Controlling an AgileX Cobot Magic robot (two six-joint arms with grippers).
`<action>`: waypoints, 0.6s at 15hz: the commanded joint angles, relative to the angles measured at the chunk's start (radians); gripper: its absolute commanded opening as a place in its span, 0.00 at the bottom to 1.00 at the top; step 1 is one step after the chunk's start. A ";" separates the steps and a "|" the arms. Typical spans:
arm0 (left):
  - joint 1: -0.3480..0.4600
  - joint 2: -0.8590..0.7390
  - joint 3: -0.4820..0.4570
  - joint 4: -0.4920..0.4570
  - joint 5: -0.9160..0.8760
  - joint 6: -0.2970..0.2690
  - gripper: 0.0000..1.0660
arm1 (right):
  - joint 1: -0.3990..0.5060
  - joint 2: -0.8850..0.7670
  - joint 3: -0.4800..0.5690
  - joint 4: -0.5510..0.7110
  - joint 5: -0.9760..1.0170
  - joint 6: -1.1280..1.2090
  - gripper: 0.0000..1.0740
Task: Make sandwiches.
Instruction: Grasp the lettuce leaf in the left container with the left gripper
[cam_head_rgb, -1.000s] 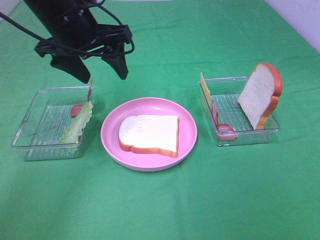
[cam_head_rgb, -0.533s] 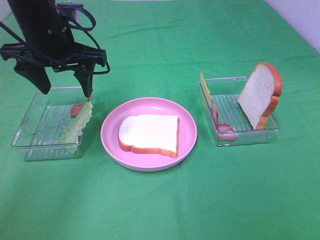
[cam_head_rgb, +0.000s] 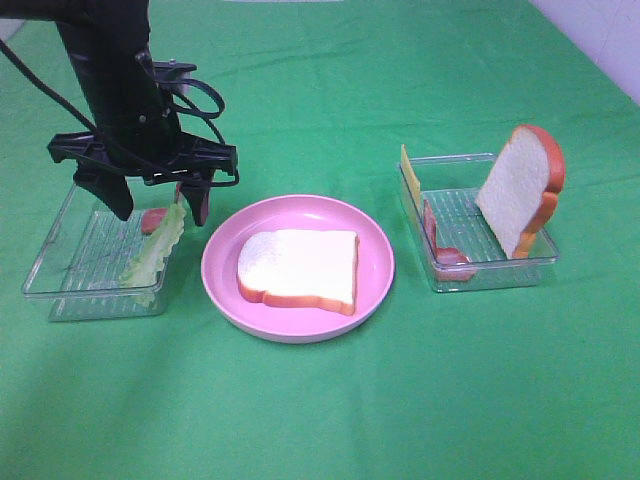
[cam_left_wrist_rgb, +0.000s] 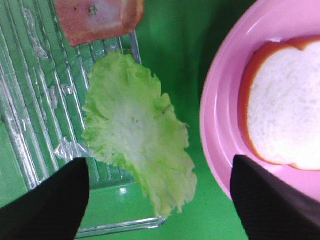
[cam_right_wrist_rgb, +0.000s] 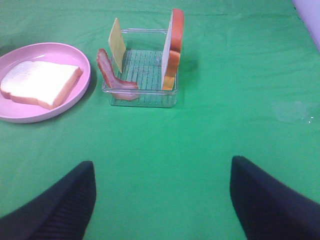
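Although the plate carries only one slice so far, stage: the stacking is only begun, and I judge the lettuce to be the next layer.
Right end effector: fingers wide apart and holding nothing, over the green table. It is outside the high view and seems the nearest part.
Plate: pink, in the middle. One bread slice lies flat on it, long side from nine to three o'clock.
Left tray: just beside the plate, at its nine o'clock.
Lettuce: in this tray, against the wall on the plate side, one frilled end hanging over the rim. Its long axis runs about one to seven o'clock, and the far end points to a bacon strip.
Left end effector: fingers wide apart, empty, directly above the leaf. They stand at its nine and three o'clock, nearly across its long axis. No contact is visible.
Nearer arm: the left one, by far, so a straight descent looks enough.
Right tray: at three o'clock of the plate, holding a cheese slice, a second bacon strip and a second bread slice, which leans upright.
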 joint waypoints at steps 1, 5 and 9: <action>-0.002 0.020 0.004 0.000 -0.006 -0.010 0.70 | -0.005 -0.016 0.001 0.000 -0.008 0.001 0.66; -0.002 0.042 0.004 0.009 -0.009 -0.010 0.69 | -0.005 -0.016 0.001 0.000 -0.008 0.001 0.66; -0.002 0.056 0.004 0.017 -0.007 -0.010 0.66 | -0.005 -0.016 0.001 0.000 -0.008 0.001 0.66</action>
